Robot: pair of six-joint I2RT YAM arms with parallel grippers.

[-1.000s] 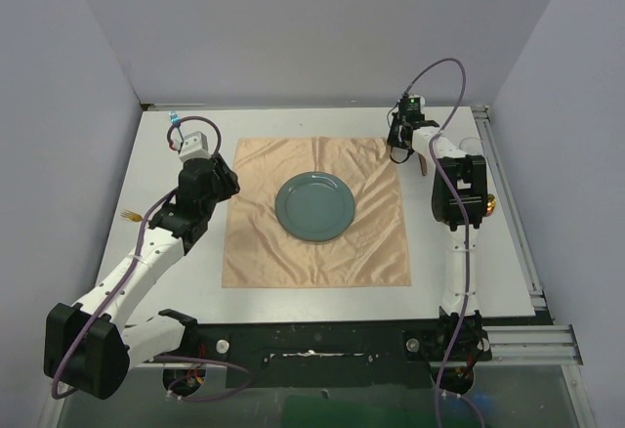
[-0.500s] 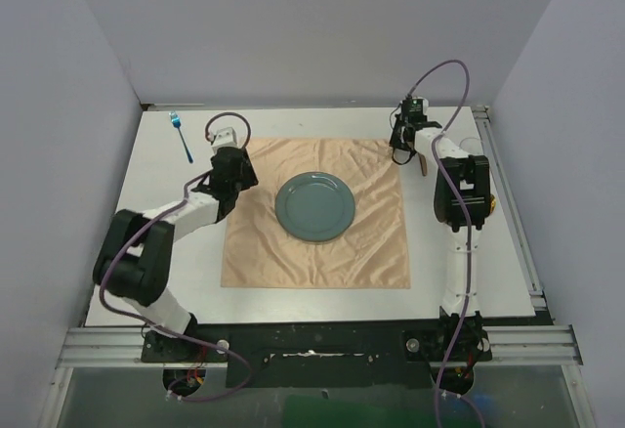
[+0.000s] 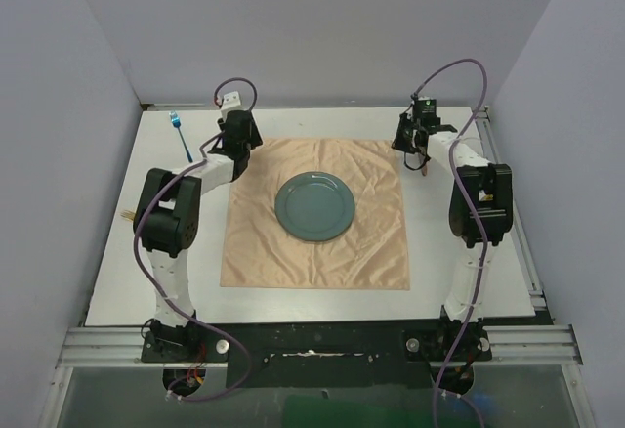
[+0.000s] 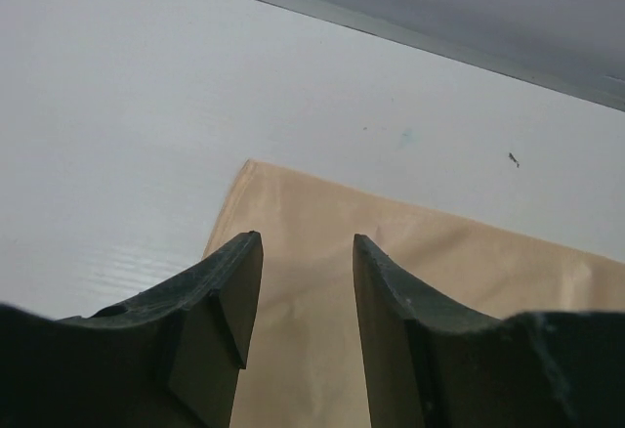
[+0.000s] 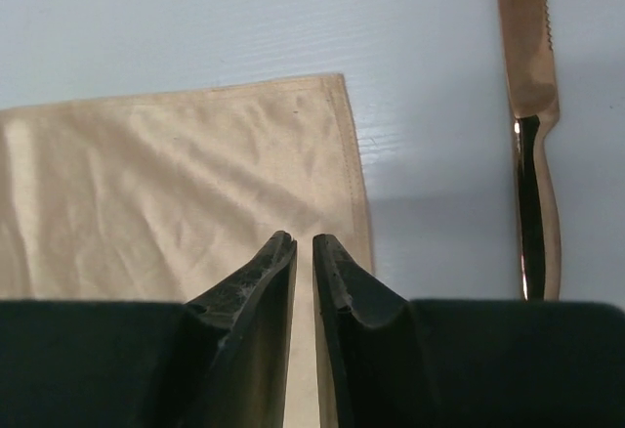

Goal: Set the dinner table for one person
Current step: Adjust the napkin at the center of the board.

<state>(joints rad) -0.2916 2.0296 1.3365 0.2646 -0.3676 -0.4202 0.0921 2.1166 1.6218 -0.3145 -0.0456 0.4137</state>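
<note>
White dinner table (image 3: 146, 272) seen from above, reaching past a peach-orange cloth (image 3: 312, 257) on every side. A grey-green plate (image 3: 314, 206) sits at the cloth's centre. The left gripper (image 4: 308, 252) hovers over the cloth's far left corner, jaws spread and empty. The right gripper (image 5: 304, 247) is above the cloth's far right corner, jaws parted only a sliver, nothing between them. A gold knife (image 5: 527, 106) lies just right of that corner. A blue-tipped utensil (image 3: 182, 135) lies left of the cloth's far left corner
</note>
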